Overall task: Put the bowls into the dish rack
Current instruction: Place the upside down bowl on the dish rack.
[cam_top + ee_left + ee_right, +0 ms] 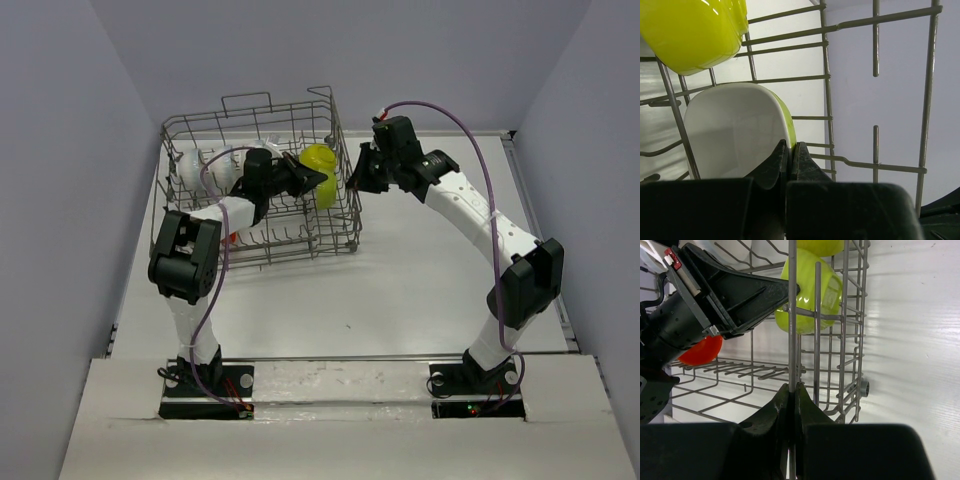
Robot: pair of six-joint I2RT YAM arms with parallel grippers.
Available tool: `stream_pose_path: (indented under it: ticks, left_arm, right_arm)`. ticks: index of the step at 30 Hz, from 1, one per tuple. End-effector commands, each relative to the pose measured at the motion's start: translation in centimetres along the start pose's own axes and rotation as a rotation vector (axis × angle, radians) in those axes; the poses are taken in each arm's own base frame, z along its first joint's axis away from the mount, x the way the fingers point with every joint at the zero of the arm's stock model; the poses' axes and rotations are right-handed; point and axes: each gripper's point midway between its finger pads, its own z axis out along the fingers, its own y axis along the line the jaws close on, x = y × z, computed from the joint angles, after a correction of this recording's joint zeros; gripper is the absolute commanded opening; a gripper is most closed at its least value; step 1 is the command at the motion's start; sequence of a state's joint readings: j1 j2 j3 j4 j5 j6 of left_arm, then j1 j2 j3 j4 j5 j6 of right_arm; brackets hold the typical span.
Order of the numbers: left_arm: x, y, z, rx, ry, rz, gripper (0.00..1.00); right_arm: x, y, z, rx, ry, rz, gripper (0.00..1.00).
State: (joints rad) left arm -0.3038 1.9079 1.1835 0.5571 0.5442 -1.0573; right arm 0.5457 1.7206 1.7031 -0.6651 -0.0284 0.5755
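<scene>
From above, my left gripper (312, 180) reaches across the rack (200, 130) to its right end, where it is clamped on a green bowl (320, 158) inside the right wall. The right gripper (358, 178) sits on the outside of that same wall, touching it. I take that as bracing: a light wire rack would skid while a bowl is pushed in. White bowls (195, 165) stand at the rack's far left end.

On the left wrist view, the fingers (777, 160) are pressed together on the bowl's rim, one on the white inside and one on the green outside. The rim pinch keeps the bowl on edge, which I judge is how it must stand between the tines. A second bowl (690, 30) sits up and to the left, near it. I cannot tell whether the two touch.

On the right wrist view, the right gripper pinches one upright wire (792, 315) of the side wall. Through the wires I see the left gripper with its bowl, and an orange thing (702, 351) lower in the rack. Whether the held bowl rests on the tines yet I cannot tell, so I would not let go.
</scene>
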Motion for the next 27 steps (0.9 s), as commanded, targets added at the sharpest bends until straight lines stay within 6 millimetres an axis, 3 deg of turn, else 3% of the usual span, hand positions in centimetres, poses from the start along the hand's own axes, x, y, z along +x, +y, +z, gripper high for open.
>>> stream_pose_path:
  ticks: [1, 13, 27]
  left_arm:
    - [-3.9, 5.4, -1.8, -0.224, -0.118, 0.092, 0.0]
    - [-4.8, 4.3, -2.4, -0.245, -0.129, 0.144, 0.0]
    - [-5.9, 5.2, -3.3, -0.365, -0.145, 0.203, 0.0]
  right_arm:
    - [0.9, -1.3, -0.4, 0.042, 0.02, -0.046, 0.01]
    - [-0.1, -4.5, -1.4, 0.157, -0.054, 0.025, 0.01]
    - [0.2, -4.5, -1.2, 0.15, -0.046, 0.026, 0.01]
